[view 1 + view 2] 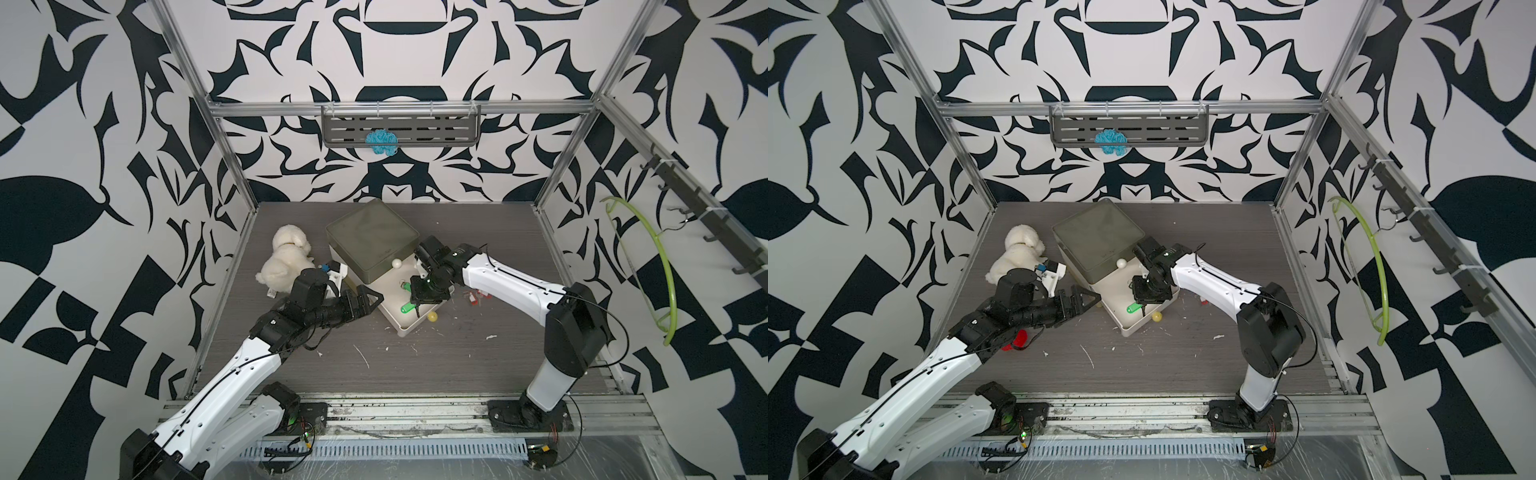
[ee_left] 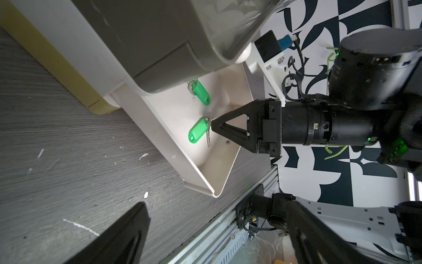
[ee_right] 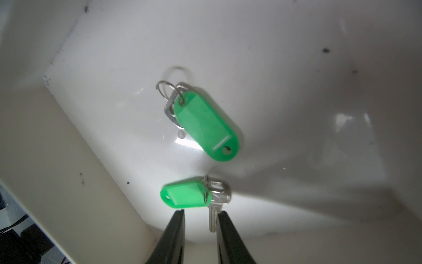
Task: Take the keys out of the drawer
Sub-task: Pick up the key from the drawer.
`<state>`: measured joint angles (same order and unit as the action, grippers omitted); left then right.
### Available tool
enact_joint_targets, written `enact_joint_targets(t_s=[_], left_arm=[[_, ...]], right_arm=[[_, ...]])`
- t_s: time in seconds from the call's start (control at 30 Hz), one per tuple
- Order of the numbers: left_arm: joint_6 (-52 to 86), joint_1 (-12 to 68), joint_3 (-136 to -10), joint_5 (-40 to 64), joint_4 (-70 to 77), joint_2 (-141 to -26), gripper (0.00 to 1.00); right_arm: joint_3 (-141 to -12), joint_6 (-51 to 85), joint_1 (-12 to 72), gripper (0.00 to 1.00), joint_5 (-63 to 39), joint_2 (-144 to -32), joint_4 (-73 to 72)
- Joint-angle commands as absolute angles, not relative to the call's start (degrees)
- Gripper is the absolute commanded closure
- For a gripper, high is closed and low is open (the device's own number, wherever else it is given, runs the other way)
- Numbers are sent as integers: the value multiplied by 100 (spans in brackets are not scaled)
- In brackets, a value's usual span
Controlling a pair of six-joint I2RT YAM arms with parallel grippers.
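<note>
The left end effector (image 1: 369, 300) hangs released left of the pulled-out white plastic drawer (image 1: 402, 330), grey wood-grain desk (image 1: 415, 370) open before its front rim. Inside, the right end effector (image 3: 201, 213) straddles, unclamped, the silver blade of one green-tagged metal key (image 3: 186, 197); the second green-tagged key (image 3: 205, 128) lies beyond, blade mostly hidden under its tag.

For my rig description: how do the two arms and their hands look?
The left arm and the right arm have white shells on the long links and black joints and bases. A thin black cable runs along each. The left hand and the right hand are black, with pointed, triangular open-frame fingers. A small green light glows on the right arm.
</note>
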<state>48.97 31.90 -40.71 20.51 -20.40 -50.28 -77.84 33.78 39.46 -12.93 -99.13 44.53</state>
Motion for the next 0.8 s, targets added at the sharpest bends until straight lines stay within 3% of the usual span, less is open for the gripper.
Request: enact_joint_targets(t_s=[0.0,0.77], left_arm=[[4696,3208,-4227,2011,-2265,-4957,1],[4632,3205,-4165,1903,-2347,-4851,1]], right_arm=[[-8015,3333,3973,71,-1201,-9905,4401],[-8083,3366,3981,85,-1103,-10079,4341]])
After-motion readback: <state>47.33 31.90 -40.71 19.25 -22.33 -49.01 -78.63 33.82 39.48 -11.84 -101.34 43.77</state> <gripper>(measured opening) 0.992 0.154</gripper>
